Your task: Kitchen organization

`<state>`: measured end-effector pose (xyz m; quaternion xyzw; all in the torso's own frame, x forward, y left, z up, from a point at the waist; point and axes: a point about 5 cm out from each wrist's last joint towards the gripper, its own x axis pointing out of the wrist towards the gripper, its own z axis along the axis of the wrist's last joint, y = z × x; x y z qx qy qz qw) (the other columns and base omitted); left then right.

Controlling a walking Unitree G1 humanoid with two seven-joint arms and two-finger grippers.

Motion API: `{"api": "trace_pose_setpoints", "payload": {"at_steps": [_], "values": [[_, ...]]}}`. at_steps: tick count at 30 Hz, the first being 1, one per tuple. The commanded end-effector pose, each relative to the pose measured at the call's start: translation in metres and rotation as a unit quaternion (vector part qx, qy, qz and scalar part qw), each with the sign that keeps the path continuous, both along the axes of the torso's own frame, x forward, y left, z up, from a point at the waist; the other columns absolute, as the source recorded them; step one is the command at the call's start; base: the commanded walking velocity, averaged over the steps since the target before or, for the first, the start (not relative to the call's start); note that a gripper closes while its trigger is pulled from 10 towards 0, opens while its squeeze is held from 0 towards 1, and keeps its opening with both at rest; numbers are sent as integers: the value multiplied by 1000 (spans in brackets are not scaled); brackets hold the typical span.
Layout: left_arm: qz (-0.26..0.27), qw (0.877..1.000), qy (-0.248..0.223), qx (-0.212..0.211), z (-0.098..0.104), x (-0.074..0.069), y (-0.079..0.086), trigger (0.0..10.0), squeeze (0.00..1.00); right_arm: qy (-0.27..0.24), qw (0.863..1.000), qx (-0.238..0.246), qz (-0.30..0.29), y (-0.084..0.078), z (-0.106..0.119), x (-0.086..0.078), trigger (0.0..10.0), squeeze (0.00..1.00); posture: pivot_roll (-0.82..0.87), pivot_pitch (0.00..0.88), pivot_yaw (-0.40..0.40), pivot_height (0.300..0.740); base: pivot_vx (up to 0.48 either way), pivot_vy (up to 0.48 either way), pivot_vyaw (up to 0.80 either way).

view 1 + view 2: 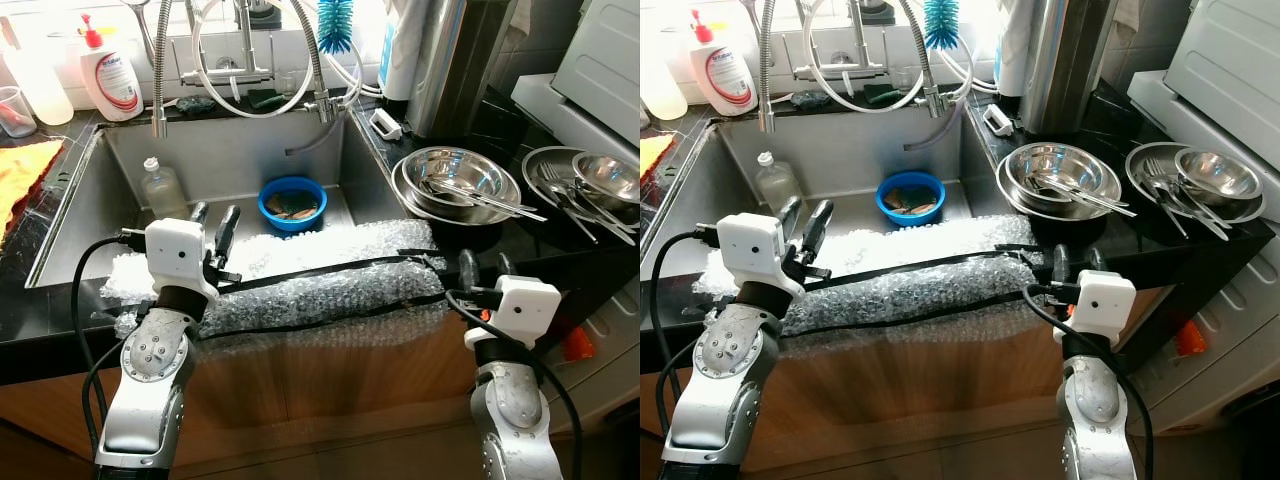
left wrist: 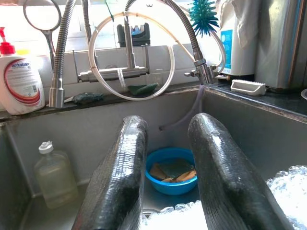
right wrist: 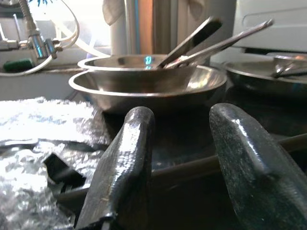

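Note:
A blue bowl (image 1: 292, 203) with sponges and scouring pads sits in the steel sink (image 1: 120, 185); it is also in the left wrist view (image 2: 171, 175), between the fingers' line of sight. My left gripper (image 1: 213, 232) hovers open over the sink's front edge, empty. Stacked steel bowls (image 1: 452, 178) holding utensils stand on the dark counter right of the sink, and show close ahead in the right wrist view (image 3: 148, 84). My right gripper (image 1: 484, 265) is open and empty at the counter's front edge, just before those bowls.
Bubble wrap (image 1: 330, 275) with black straps pads the sink's front rim. A clear bottle (image 1: 162, 187) stands in the sink's left corner. Soap bottle (image 1: 110, 75), taps and hoses (image 1: 245, 70) line the back. More steel dishes with forks (image 1: 585, 185) lie far right.

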<state>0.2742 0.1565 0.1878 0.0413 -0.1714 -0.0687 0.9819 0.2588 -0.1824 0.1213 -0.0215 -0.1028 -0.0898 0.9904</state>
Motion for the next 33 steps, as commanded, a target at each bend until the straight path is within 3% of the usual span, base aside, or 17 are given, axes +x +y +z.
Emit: {"api": "trace_pose_setpoints", "payload": {"at_steps": [1,18,19,26,27,28,29,30,32,33], "values": [[-2,1000,-12,1,4,0,-2,10000,0,-20,1000,-4,-6,-2,11,1,10000,0,-25,2,-11,740,0,0,0],[-5,1000,-10,-4,3,1,-5,10000,0,-38,999,-9,-8,0,23,7,10000,0,-31,27,-14,740,0,0,0],[-6,1000,-10,-4,3,2,-6,10000,0,-38,999,3,1,0,23,11,10000,1000,-33,33,-13,740,0,0,0],[-8,1000,-8,-4,3,4,-7,10000,0,-31,999,28,3,-1,24,19,10000,1000,-35,38,-12,740,0,0,0],[-8,1000,-8,-4,3,4,-7,10000,0,-28,999,34,1,-2,23,20,10000,945,-35,39,-12,740,0,0,0],[-8,1000,-8,-4,3,4,-7,10000,0,-24,999,34,0,-2,22,21,10000,529,-34,40,-13,740,0,0,0],[-8,1000,-7,-4,3,4,-7,10000,0,-22,999,34,0,-2,22,22,10000,529,-34,40,-13,740,0,0,0],[-8,1000,-8,-3,3,4,-7,10000,0,-19,999,45,2,-2,21,24,10000,0,-33,40,-14,740,0,0,0],[-8,1000,-8,-4,3,4,-7,10000,0,-19,998,53,8,-2,21,25,10000,0,-33,40,-14,740,0,0,0],[-8,1000,-8,-4,2,4,-7,10000,0,-21,998,55,12,-2,21,25,10000,1000,-32,39,-15,740,0,0,0]]}}
